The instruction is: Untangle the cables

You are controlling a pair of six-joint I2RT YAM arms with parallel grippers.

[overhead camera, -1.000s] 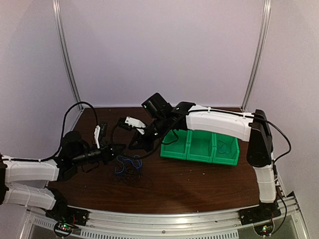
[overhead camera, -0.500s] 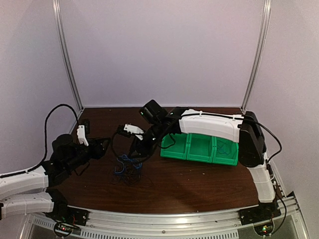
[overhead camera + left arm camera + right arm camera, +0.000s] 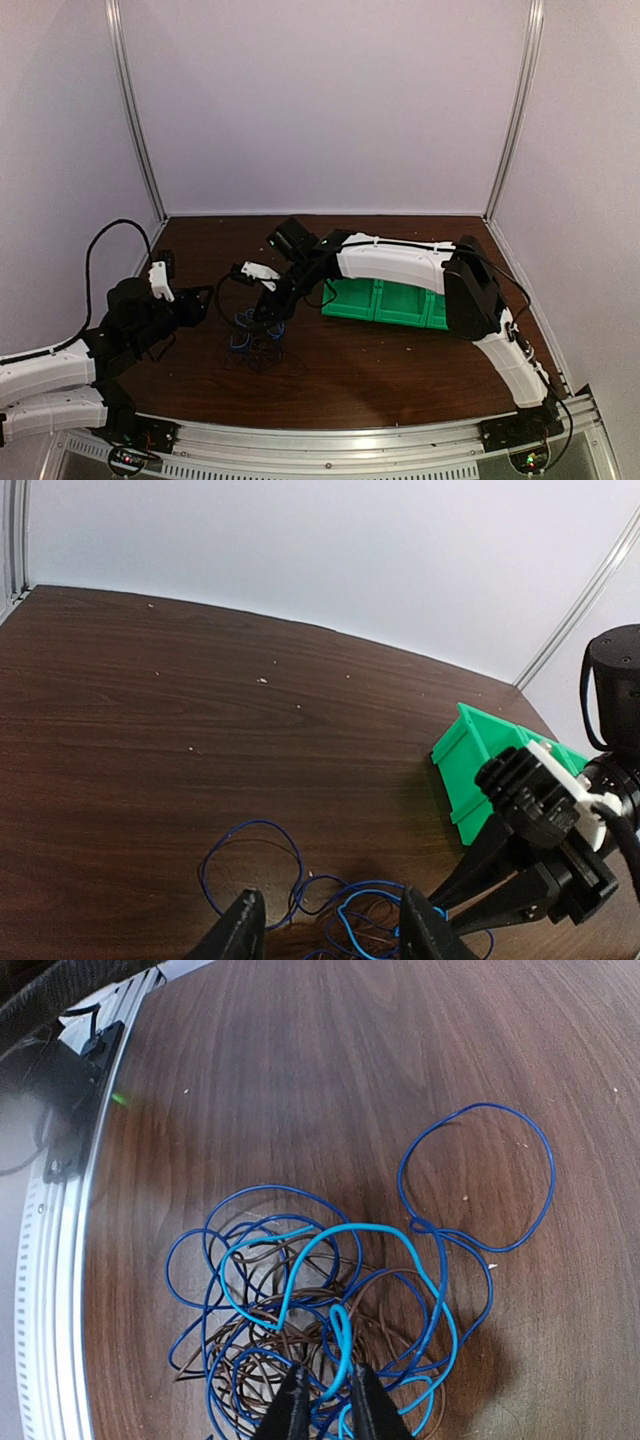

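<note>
The cables (image 3: 255, 340) lie as a small tangle of dark blue, light blue and brown wires on the brown table, with one dark blue loop (image 3: 478, 1175) spread out to the side. My right gripper (image 3: 263, 318) points down into the tangle. In the right wrist view its jaws (image 3: 330, 1392) stand narrowly apart with a light blue loop (image 3: 342, 1345) between them, a small gap on each side. My left gripper (image 3: 200, 303) sits just left of the tangle. Its fingers (image 3: 245, 920) are wide apart over the wires (image 3: 345, 915) and hold nothing.
A row of green bins (image 3: 395, 300) stands right of the tangle, its near corner (image 3: 475, 765) close behind the right wrist. The metal rail (image 3: 50, 1260) of the table's front edge runs near the wires. The right arm (image 3: 400, 260) reaches across above the bins.
My left gripper has let go, opened and drawn back to the left. The right gripper has come down and left onto the tangle, opening and then narrowing around the light blue loop.
</note>
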